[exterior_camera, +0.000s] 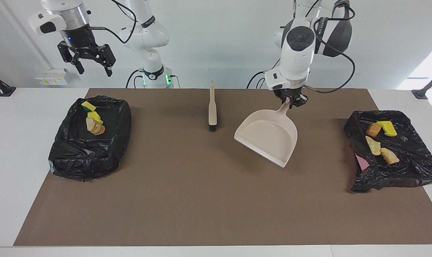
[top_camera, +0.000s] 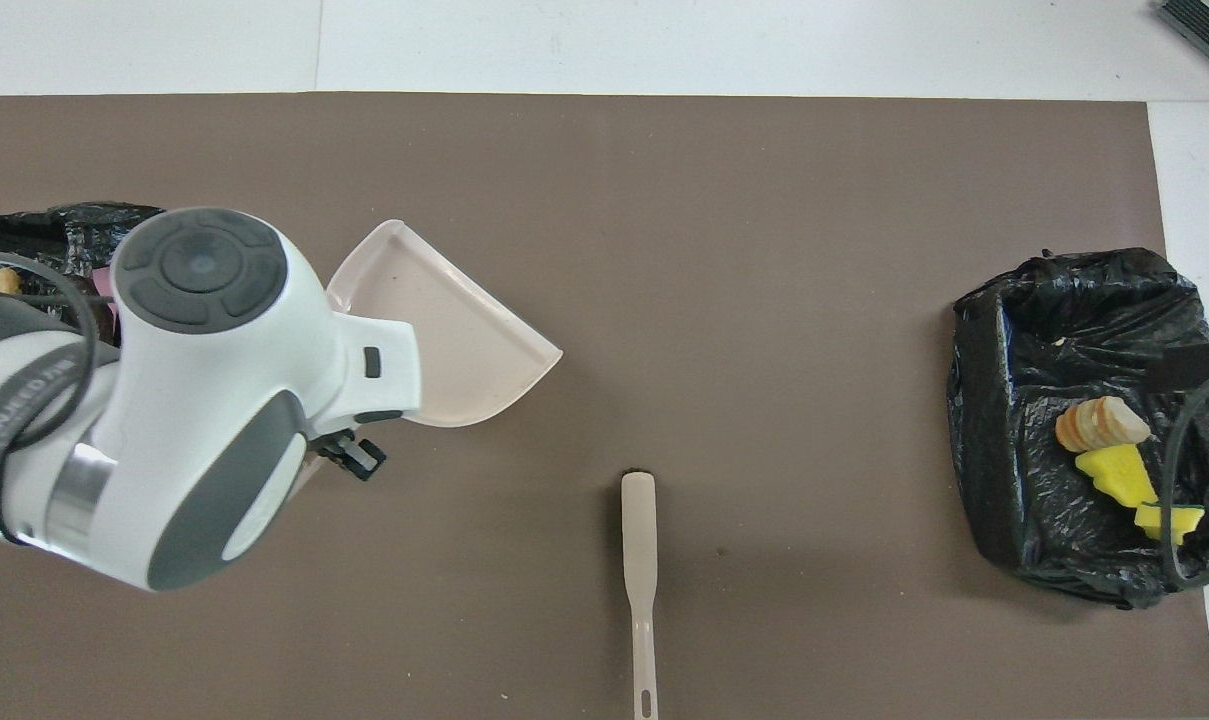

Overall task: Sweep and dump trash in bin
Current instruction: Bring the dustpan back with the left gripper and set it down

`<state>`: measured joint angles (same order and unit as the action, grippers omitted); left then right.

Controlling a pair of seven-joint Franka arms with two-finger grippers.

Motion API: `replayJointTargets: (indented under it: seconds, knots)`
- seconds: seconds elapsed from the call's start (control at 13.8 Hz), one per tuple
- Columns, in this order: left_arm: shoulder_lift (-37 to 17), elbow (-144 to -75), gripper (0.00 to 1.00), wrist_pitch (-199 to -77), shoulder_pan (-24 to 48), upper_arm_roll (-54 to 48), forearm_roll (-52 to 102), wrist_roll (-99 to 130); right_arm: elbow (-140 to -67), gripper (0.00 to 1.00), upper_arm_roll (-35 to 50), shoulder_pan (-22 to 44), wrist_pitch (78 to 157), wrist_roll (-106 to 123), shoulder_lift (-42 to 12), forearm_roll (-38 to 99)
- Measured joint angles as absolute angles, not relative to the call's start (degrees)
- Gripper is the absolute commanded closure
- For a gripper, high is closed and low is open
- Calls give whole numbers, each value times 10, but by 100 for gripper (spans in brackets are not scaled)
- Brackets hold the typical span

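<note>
Mat (exterior_camera: 201, 185) open; brush (exterior_camera: 212, 109), dustpan (exterior_camera: 269, 137) block middle.

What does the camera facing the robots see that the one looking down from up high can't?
Only the facing view shows the open right gripper raised over the bin at its end, and the trash in the other bin. Only the overhead view clearly shows the brush's hanging slot. Both show the left gripper holding the empty dustpan.

A white table (exterior_camera: 8, 142) holds a big brown mat (exterior_camera: 201, 185). On the mat lie a beige brush (exterior_camera: 212, 107) in the middle and two black bag-lined bins (exterior_camera: 90, 150) (exterior_camera: 398, 167), one at each end.
</note>
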<state>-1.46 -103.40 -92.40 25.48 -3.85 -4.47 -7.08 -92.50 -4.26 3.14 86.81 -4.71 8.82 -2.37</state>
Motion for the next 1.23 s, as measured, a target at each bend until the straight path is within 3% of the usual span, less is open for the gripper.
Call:
replayJointTargets:
  seconds: [0.29,0.8,0.87,1.23]
  knots:
    - [-77,-1034,100,-1023,346,-39,7,128,-925,0,-43,34,869,-47,81,-24]
    - [-236,-935,100,-1118,379,-38,67,259,-922,0,-44,34,869,-47,77,-20]
    - [-259,-913,1,-1126,386,-38,68,271,-922,0,-44,34,865,-47,77,-20]
    - [-291,-864,0,-1137,384,-30,68,275,-922,0,-44,34,862,-47,77,-19]
